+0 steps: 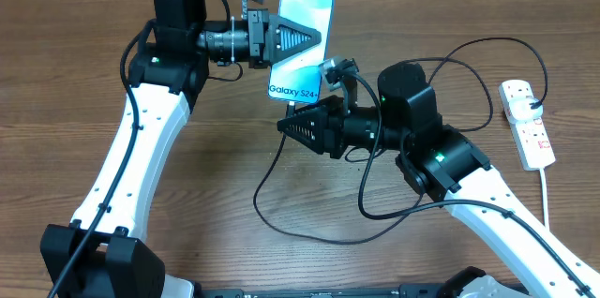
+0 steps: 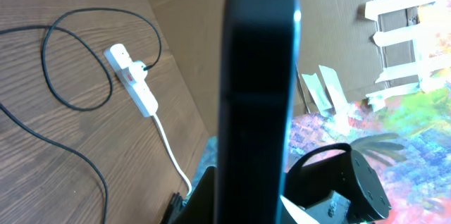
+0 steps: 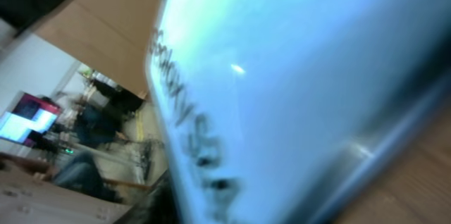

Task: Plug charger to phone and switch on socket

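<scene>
My left gripper [image 1: 325, 37] is shut on the phone [image 1: 305, 3] and holds it up off the table, with its light blue "Galaxy S24" screen facing the overhead camera. In the left wrist view the phone's dark edge [image 2: 257, 76] fills the middle, between the fingers [image 2: 257, 206]. My right gripper [image 1: 284, 126] is partly open and closing just below the phone's bottom edge, with the thin black charger cable [image 1: 257, 200] leaving its tip. The plug tip is hidden. The right wrist view shows the blurred screen [image 3: 296, 76] very close. The white socket [image 1: 527, 122] lies at the far right.
The charger cable loops over the table in front of the right arm and up to a white plug in the socket [image 2: 134, 76]. The socket's white cord [image 1: 547, 195] runs toward the front edge. A cardboard wall [image 2: 211, 34] stands behind the table.
</scene>
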